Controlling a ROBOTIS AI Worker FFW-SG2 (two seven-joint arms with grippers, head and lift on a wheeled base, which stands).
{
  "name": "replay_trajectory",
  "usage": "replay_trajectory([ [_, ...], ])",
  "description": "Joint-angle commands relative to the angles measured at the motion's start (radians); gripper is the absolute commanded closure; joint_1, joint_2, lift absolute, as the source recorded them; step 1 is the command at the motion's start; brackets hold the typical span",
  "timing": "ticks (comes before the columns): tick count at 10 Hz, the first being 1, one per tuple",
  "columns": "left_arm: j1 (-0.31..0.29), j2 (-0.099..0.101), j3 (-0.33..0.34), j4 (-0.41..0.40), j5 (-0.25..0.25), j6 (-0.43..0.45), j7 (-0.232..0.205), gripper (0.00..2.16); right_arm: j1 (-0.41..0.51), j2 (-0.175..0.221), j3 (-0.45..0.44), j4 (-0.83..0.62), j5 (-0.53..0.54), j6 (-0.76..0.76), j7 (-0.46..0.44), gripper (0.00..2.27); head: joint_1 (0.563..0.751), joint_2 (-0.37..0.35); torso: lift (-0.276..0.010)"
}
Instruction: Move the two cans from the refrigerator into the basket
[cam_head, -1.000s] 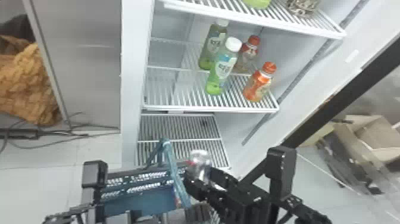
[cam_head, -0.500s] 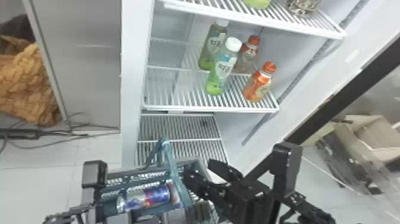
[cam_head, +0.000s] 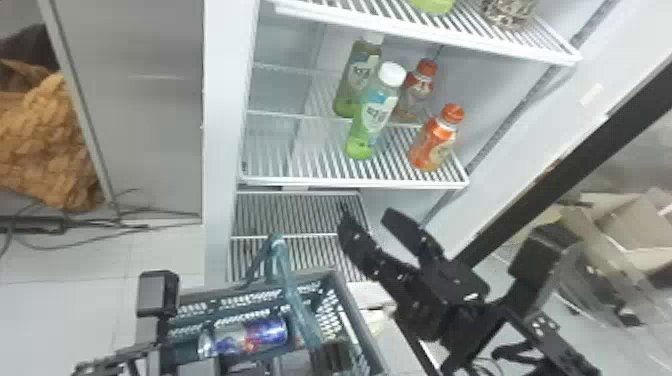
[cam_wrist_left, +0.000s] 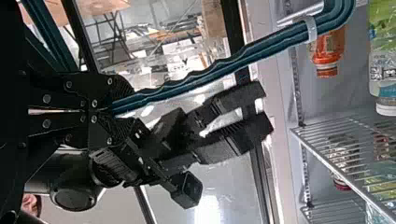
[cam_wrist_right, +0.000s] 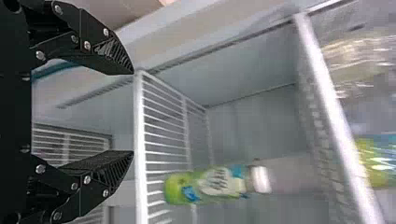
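Observation:
A blue, red and silver can (cam_head: 255, 337) lies on its side in the basket (cam_head: 357, 325); whether another is under it, I cannot tell. My left gripper (cam_head: 327, 352) is at the basket's teal handle (cam_head: 297, 300); in the left wrist view the left gripper (cam_wrist_left: 109, 112) is shut on nothing. Right of and above the basket, my right gripper (cam_head: 367, 220) stands open in front of the lower refrigerator. In the right wrist view the right gripper (cam_wrist_right: 133, 112) has nothing between its fingers, with a shelf edge (cam_wrist_right: 140, 140) beyond them.
Green bottles (cam_head: 370, 117) and orange-capped bottles (cam_head: 435, 140) stand on the middle shelf (cam_head: 350, 182). An upper shelf (cam_head: 425, 30) holds more items. A lower rack (cam_head: 295, 215) lies behind the basket. The refrigerator's dark door edge (cam_head: 565, 160) slants at the right.
My right gripper held a silver can over the basket a second ago; it let go, opened and moved up and right toward the shelves. The left gripper has stayed at the handle.

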Motion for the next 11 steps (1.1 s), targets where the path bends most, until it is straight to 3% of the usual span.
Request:
replay_trajectory([
  [1, 0.0, -0.002, 0.0, 0.0, 0.0, 0.0, 0.0, 1.19, 0.013, 0.002, 0.006, 0.008, 0.025, -0.112, -0.012, 0.46, 0.695, -0.35, -0.276],
  [5, 0.002, -0.005, 0.004, 0.0, 0.0, 0.0, 0.0, 1.19, 0.028, 0.005, 0.045, 0.067, 0.065, -0.377, -0.046, 0.45, 0.695, -0.35, -0.276],
  [11, 0.0, -0.003, 0.0, 0.0, 0.0, 0.0, 0.0, 1.19, 0.013, 0.02, 0.075, 0.185, 0.169, -0.512, -0.089, 0.45, 0.695, -0.35, -0.276],
])
